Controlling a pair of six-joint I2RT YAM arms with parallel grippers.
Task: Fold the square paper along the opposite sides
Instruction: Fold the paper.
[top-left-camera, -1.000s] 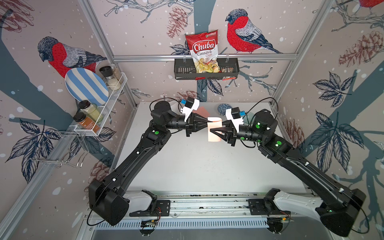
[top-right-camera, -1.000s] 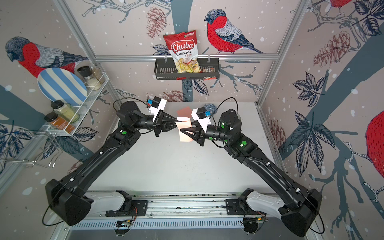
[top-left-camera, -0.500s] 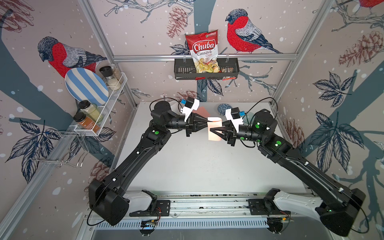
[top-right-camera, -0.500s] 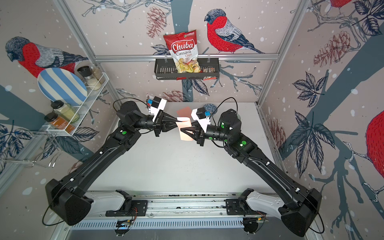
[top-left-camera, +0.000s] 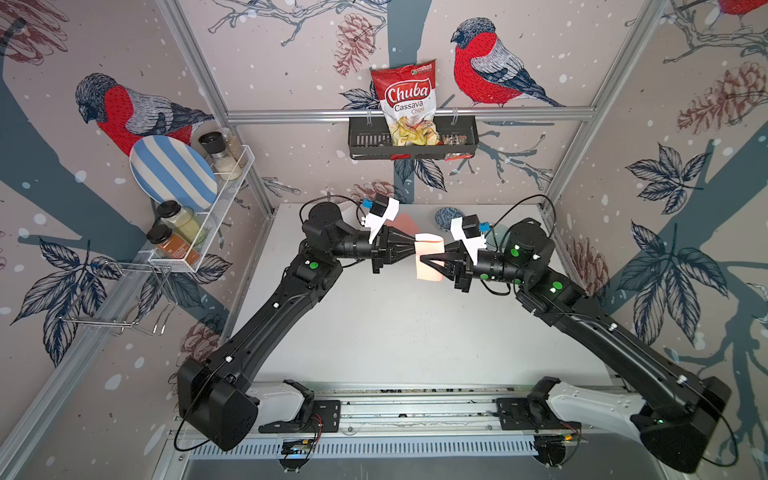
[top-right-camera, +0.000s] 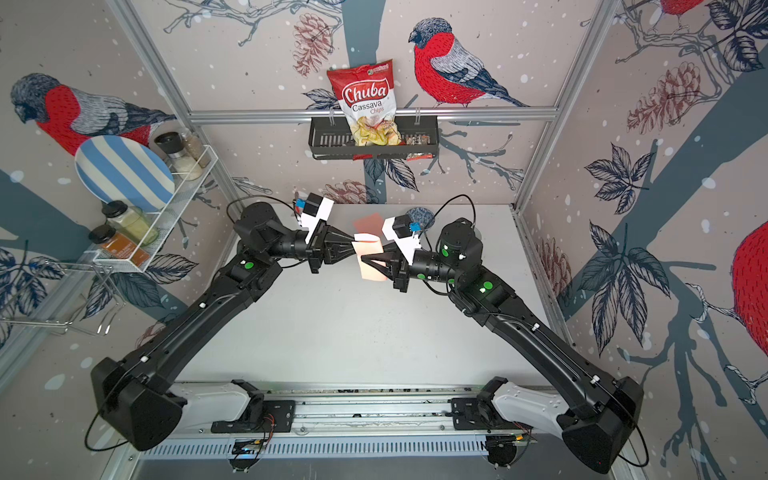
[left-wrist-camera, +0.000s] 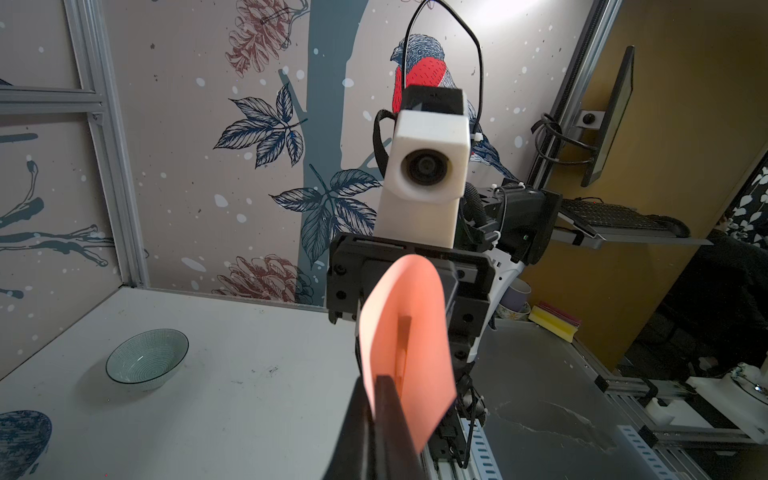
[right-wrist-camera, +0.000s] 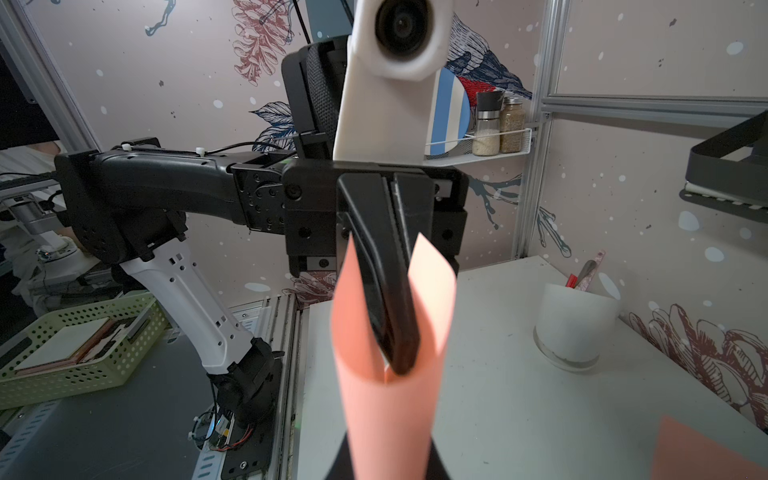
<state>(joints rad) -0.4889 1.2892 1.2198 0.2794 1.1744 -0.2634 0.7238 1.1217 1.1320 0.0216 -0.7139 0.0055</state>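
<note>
**Salmon paper held curled in the air between the two grippers**

The salmon paper (top-left-camera: 432, 268) is held above the desk (top-left-camera: 395, 332), just on the robot's side of the blue patterned bowl (top-left-camera: 444, 217), and is bent into an open curl. One edge is pinched by the left gripper (top-left-camera: 415, 248), whose jaws are pressed together on it. This is seen most plainly in the left wrist view. The right gripper (top-left-camera: 423, 260) is set against the opposite side of the paper. In the right wrist view its fingertips are covered by the sheet. In the left wrist view only a dark finger shadow is seen through the paper, so it cannot be told whether that gripper is spread or clamped.

A second salmon sheet (top-left-camera: 405, 222) lies flat on the desk beside the blue patterned bowl, on the left arm's side. Its near edge is hidden behind the left gripper in both top views. A glass bowl (top-left-camera: 496, 237) on the bowl's other side is largely hidden by the right arm in a top view, but it is shown whole in the left wrist view. There the blue patterned bowl is cut off at the frame edge. A white cup (right-wrist-camera: 575, 324) holding pens is shown clearly only in the right wrist view.
</note>
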